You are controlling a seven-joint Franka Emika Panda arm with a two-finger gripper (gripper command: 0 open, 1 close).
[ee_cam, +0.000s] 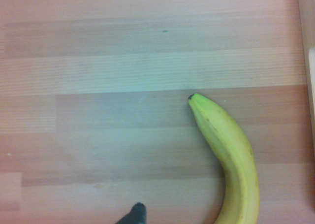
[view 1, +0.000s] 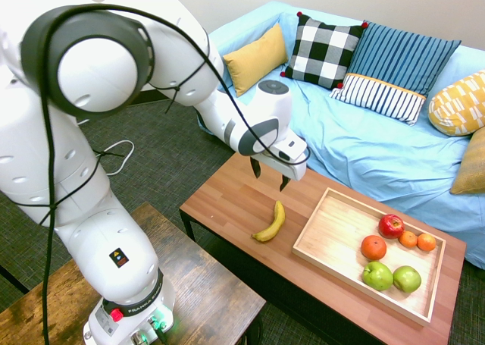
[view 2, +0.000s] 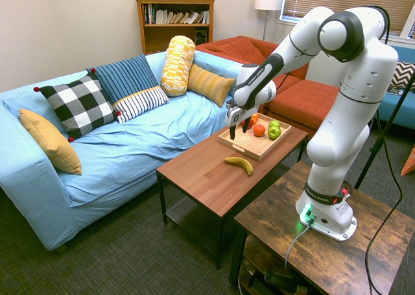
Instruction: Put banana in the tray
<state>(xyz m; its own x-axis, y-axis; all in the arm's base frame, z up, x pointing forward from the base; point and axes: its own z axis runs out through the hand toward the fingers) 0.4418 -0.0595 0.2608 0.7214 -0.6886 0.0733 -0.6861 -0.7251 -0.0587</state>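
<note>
Banana [view 1: 271,222] rests on the wooden table [view 1: 227,199], between the tray [view 1: 333,252] and the table's near long edge. The gripper [view 1: 270,180] is positioned above the table, fingers apart. Apples and oranges occupy the tray. A blue-covered sofa [view 1: 356,136] with cushions adjoins the far long edge; dark carpet [view 2: 123,243] covers the floor.

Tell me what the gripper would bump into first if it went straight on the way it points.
Probably the banana or the wooden tabletop close beside it: the gripper points down, but depth leaves unclear which.
</note>
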